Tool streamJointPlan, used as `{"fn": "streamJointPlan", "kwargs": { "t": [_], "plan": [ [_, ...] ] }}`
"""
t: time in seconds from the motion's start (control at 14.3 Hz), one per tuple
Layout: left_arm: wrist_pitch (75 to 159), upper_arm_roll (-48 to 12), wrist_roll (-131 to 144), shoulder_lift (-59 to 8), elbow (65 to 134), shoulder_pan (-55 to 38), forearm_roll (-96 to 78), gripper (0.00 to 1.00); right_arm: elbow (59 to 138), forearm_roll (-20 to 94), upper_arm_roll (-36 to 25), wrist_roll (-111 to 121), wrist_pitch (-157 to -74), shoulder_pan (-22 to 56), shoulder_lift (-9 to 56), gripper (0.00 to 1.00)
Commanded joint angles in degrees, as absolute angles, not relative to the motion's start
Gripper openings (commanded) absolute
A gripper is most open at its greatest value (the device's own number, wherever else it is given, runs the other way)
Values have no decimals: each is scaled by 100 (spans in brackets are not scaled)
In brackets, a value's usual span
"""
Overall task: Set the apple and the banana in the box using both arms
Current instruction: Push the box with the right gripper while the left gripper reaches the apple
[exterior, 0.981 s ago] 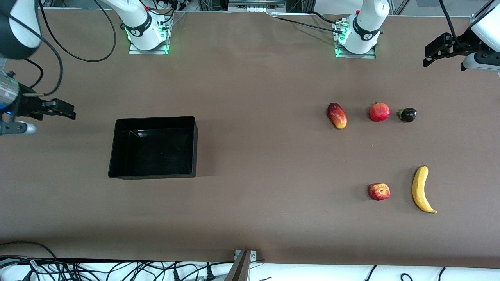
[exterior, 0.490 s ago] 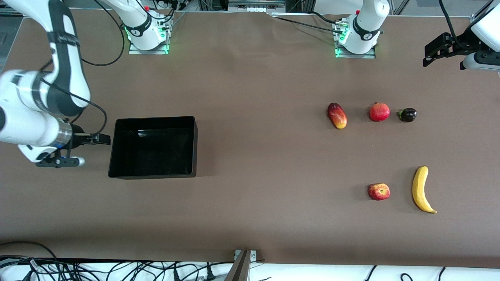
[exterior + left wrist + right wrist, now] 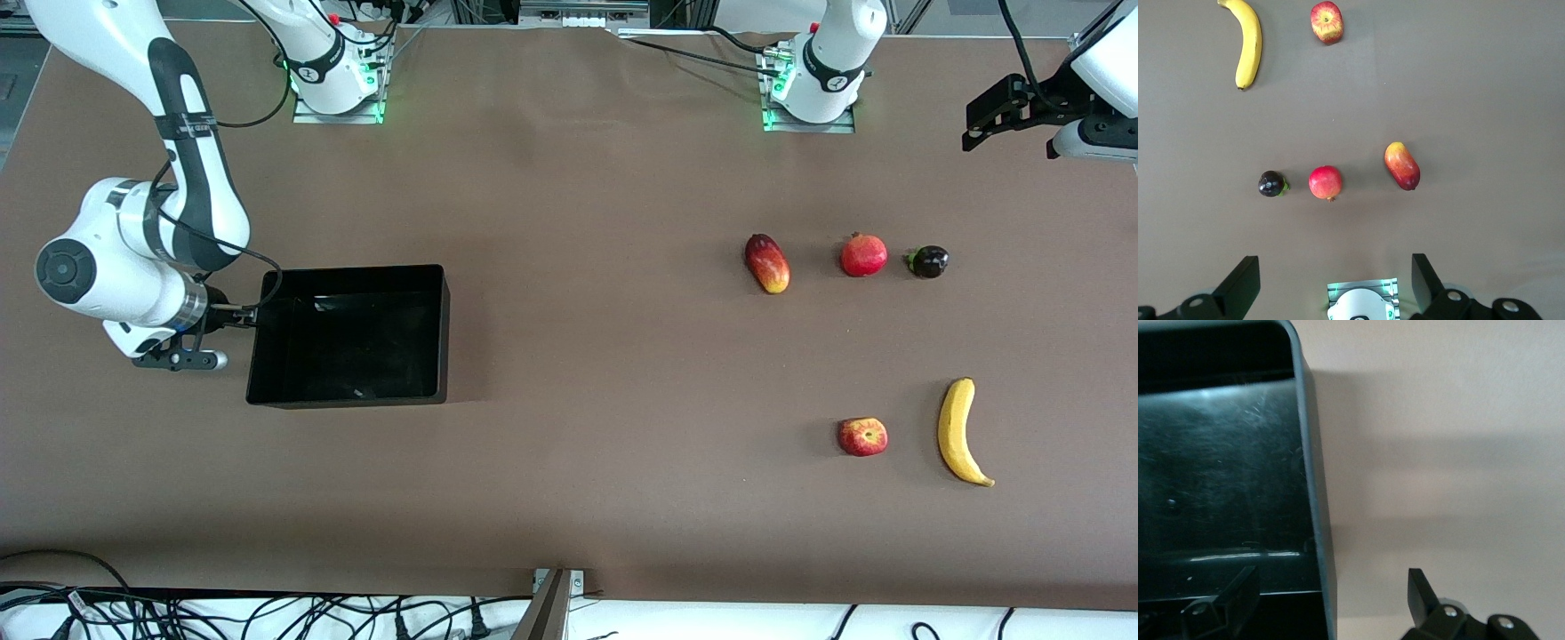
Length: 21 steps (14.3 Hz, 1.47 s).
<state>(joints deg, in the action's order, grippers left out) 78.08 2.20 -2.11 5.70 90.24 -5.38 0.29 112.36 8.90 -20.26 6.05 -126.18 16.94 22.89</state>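
Note:
The black box (image 3: 442,329) sits toward the right arm's end of the table and holds no fruit. My right gripper (image 3: 246,316) is open at the box's end wall (image 3: 1313,487). In the right wrist view the gripper (image 3: 1332,573) straddles that wall, one finger inside and one outside. The apple (image 3: 862,436) and the banana (image 3: 957,431) lie side by side toward the left arm's end, near the front camera. My left gripper (image 3: 973,127) waits open and empty, high over the table's left-arm end. Its wrist view (image 3: 1335,261) shows the banana (image 3: 1248,43) and the apple (image 3: 1327,22) below.
A red-and-yellow oval fruit (image 3: 767,262), a round red fruit with a crown (image 3: 863,255) and a small dark fruit (image 3: 928,261) lie in a row farther from the front camera than the apple. Bare brown table lies between the box and the fruits.
My right arm swung in from the table's end and lowered its gripper to the box's end wall. The left arm, the box and the fruits have not moved.

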Motion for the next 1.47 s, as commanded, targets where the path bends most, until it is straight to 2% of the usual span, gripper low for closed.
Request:
{"fn": "streamJointPlan", "kwargs": {
  "t": [0.0,0.14,0.28,0.35,0.49,0.7,0.91,1.19,1.4],
  "plan": [
    [7708,237,-114,554,8947,-589,-44,100,11522,1020,-2013,773,-12832,1687,2232,68],
    [7708,237,-106,554,8947,-598,-44,100,11531,1028,-2013,773,-12841,1687,2294,40],
    [7699,237,-105,554,8956,-598,-44,100,11522,1115,-2013,773,-12841,1696,2320,5],
    [7699,237,-105,554,8956,-598,-44,100,11488,1186,-2013,773,-12823,1705,2320,0],
    [7717,237,-97,545,8974,-598,-44,100,11356,1213,-1987,773,-12797,1758,2312,0],
    [7979,246,-105,318,8974,-589,-44,100,10778,1222,-1373,730,-12465,1784,2285,0],
    [8953,255,-123,-454,8982,-519,-44,100,10503,1230,-1038,257,-12296,2151,2311,0],
    [10166,272,-237,-1298,8965,-404,-35,100,10406,1248,-976,-779,-12366,3100,2478,0],
    [11159,272,-237,-1993,8956,-396,-44,100,10065,1677,-976,-1282,-12428,3759,2724,0]
  ]
}}
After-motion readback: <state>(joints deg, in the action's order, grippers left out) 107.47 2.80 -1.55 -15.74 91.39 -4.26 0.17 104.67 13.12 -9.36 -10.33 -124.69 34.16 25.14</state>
